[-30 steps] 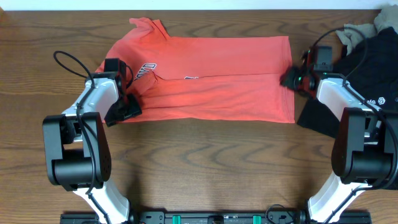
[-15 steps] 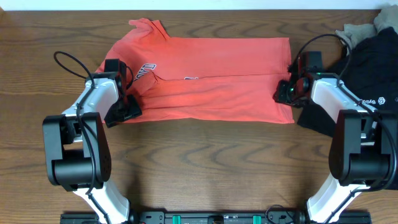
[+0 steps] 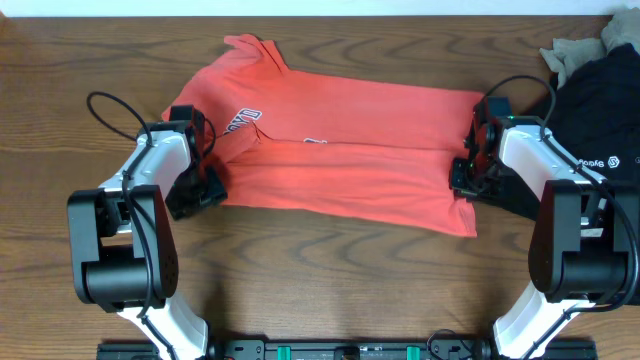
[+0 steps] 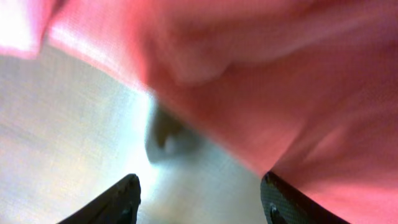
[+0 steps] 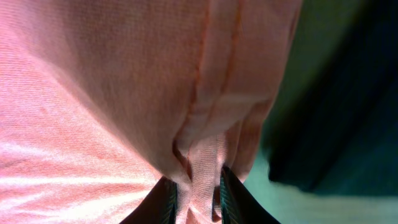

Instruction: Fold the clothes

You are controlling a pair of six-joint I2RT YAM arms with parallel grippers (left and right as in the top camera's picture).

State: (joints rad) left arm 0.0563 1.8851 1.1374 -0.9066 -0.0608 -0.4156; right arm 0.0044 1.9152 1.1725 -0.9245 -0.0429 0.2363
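Right gripper [image 3: 468, 178] has just pinched down narrow on the right hem of the coral T-shirt [image 3: 350, 150], cloth bunched between its fingers. The shirt has skewed across the table [image 3: 320, 270], its right edge dragged nearer. Left gripper [image 3: 200, 186] stands wide at the left sleeve edge, holding nothing I can see. The fold likely waits on that side.
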